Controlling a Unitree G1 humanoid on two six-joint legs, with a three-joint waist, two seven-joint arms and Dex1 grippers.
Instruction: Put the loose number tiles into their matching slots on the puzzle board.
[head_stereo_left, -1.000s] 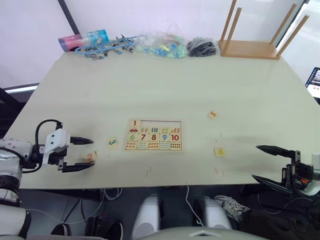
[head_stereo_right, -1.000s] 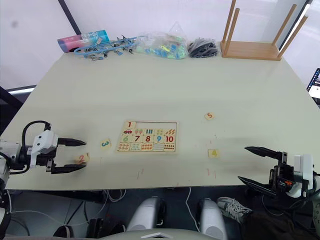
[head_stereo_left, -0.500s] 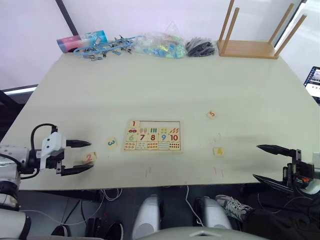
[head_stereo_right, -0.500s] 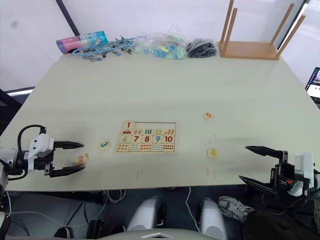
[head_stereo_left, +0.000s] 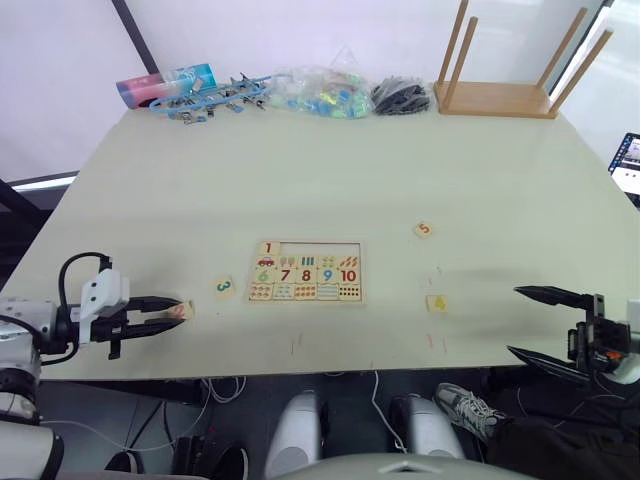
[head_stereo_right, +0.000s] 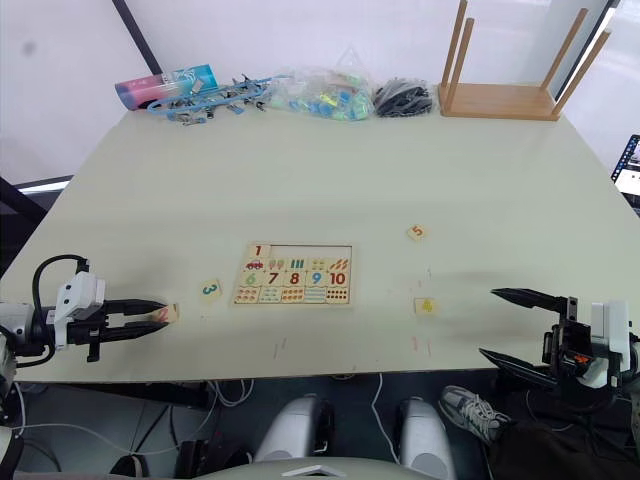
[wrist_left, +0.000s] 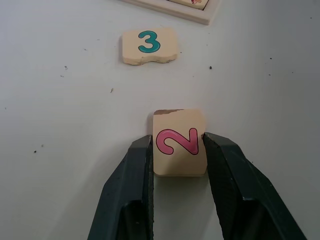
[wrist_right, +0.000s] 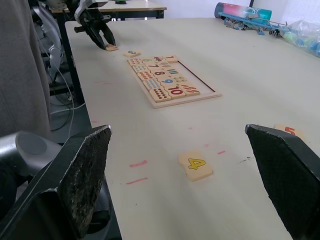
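My left gripper (head_stereo_left: 177, 312) is near the table's front left edge. Its black fingers (wrist_left: 138, 165) press both sides of the pink 2 tile (wrist_left: 179, 142), which lies flat on the table. Just beyond it lies the green 3 tile (head_stereo_left: 224, 286). The puzzle board (head_stereo_left: 330, 248) sits mid-table with the red 1 tile (head_stereo_left: 268, 247) at its top left corner; the rest of that row is bare. To the board's right lie the orange 5 tile (head_stereo_left: 424, 229) and the yellow 4 tile (head_stereo_left: 437, 303). My right gripper (head_stereo_left: 514, 320) is open at the front right, beside the 4 tile.
An upturned wooden stool (head_stereo_left: 495, 97) stands at the back right. Along the back edge are a dark bundle (head_stereo_left: 404, 95), a clear bag of coloured pieces (head_stereo_left: 325, 92), a blue clip hanger (head_stereo_left: 210, 95) and a pink and blue tube (head_stereo_left: 165, 80).
The left gripper's fingers have closed from wide open onto the pink 2 tile. The right gripper has stayed open in the same place.
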